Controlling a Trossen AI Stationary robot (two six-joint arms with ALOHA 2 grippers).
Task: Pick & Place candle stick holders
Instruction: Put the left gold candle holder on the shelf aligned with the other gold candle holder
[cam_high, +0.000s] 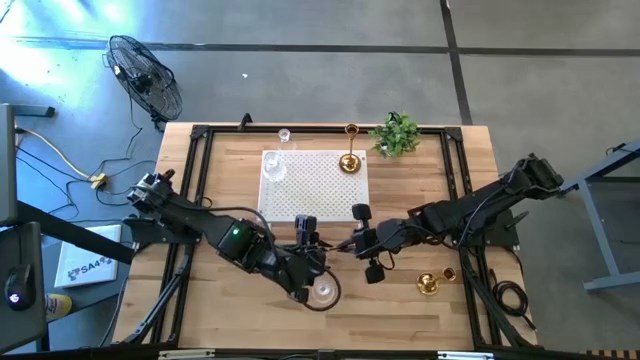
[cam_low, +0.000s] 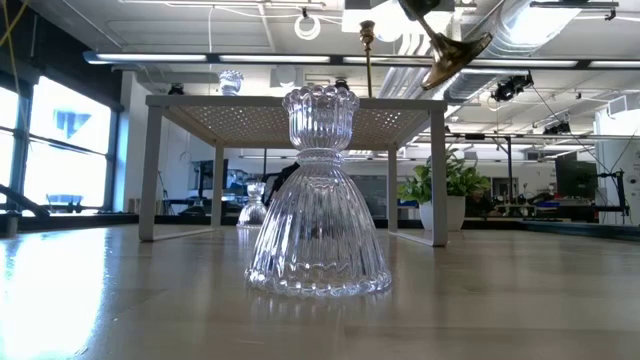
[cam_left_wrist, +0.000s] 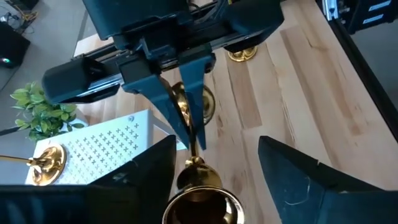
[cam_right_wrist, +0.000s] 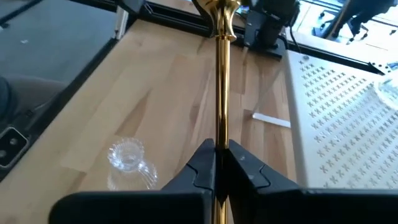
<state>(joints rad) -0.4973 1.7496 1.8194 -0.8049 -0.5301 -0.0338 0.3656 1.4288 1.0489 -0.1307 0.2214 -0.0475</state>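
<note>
Wooden planks form the table (cam_high: 420, 190), which has a black frame around it and stands on a grey concrete floor, with a black fan (cam_high: 146, 76) off its far left corner. A white perforated platform (cam_high: 315, 185) on legs stands on the far middle of the table, and a small green plant (cam_high: 397, 135) sits just beside its far right corner.

Both dark arms meet over the near middle of the table, just in front of the platform. The right gripper (cam_right_wrist: 216, 163) has its two fingers closed on the thin stem of a tall brass candle holder (cam_right_wrist: 221, 87), held in the air and lying roughly level. The left gripper (cam_left_wrist: 214, 165) faces it from the other end, with its fingers spread apart on either side of the holder's cup and not touching it.

A ribbed clear glass candle holder (cam_low: 318, 195) stands upright on the table near the front edge, below the left gripper. A second brass candle holder (cam_high: 348, 157) stands upright on the platform's far right corner. A third brass one (cam_high: 429, 283) rests on the table near the right front, beside the right arm. One small glass holder (cam_high: 274, 166) sits on the platform's far left part, and another glass holder (cam_high: 284, 135) stands on the table just behind the platform.
</note>
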